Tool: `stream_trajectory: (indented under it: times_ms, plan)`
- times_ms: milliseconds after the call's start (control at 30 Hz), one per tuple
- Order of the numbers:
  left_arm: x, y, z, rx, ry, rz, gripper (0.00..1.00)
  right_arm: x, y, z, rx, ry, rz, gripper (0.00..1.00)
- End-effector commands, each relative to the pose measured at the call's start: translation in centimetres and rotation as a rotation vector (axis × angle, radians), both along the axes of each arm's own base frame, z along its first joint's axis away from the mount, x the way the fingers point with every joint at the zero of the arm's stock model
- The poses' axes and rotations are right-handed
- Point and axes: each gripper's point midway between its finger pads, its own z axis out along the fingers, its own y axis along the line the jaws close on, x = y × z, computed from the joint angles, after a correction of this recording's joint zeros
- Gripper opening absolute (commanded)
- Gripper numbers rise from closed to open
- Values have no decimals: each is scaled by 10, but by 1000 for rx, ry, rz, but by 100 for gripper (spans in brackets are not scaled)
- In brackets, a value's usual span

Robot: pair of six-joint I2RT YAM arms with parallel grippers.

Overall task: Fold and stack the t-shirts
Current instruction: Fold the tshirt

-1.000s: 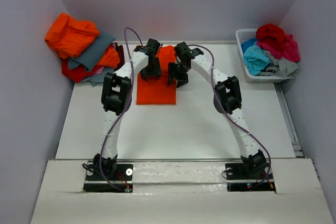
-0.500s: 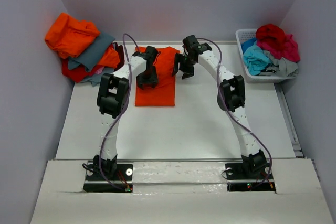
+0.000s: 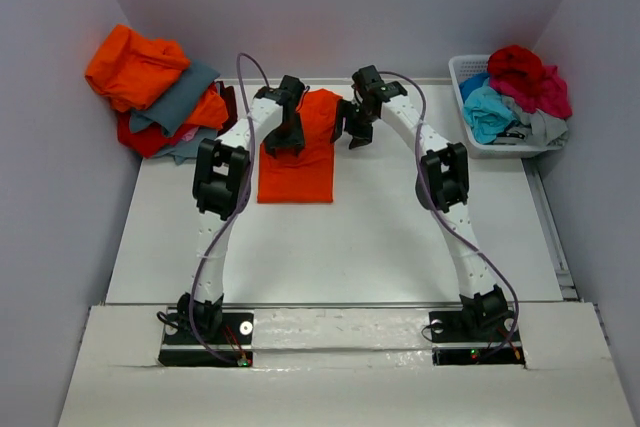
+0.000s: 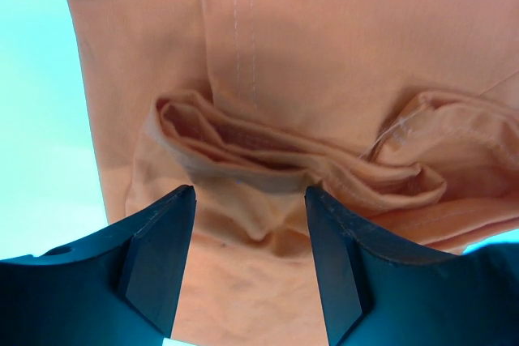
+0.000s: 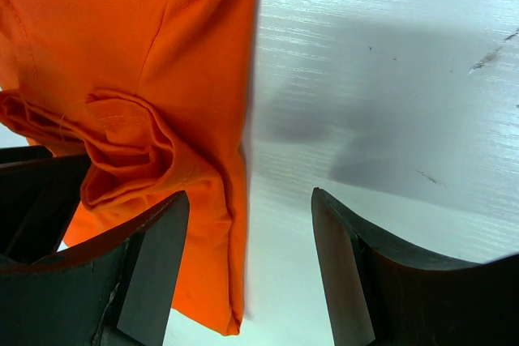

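Right claw (image 5: 247, 200) has swung out to the right edge of the shirt (image 3: 298, 167); left claw (image 4: 250, 200) hangs over its bunched middle. Both gape, empty. Mid-fold on the worktop (image 3: 350, 247); next likely needs pinching that part.

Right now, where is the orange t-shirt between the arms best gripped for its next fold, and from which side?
Probably its middle, from above. The orange t-shirt lies flat except for a rumpled ridge there, raised enough to pinch; the open left pincer straddles it. The open right pincer hangs over the shirt's right edge, one finger above bare table, so it could come in sideways.
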Motion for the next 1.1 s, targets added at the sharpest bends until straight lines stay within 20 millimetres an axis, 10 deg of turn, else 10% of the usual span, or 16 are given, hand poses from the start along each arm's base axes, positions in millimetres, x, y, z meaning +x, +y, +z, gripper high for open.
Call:
stream_trajectory:
  times_ms: [0, 367, 733, 1067]
  plan:
    - [7, 5, 1, 26, -1, 5, 68, -2, 5, 12, 17, -30, 33, 68]
    - [28, 16, -7, 31, -39, 57, 68, -23, -6, 22, -13, -5, 51, 67]
    - [53, 42, 31, 96, -208, 154, 68, -31, -9, 38, -8, -15, 63, 67]
    - [22, 57, 77, 93, -265, 176, 69, -73, 22, 36, 22, 42, 148, 67]
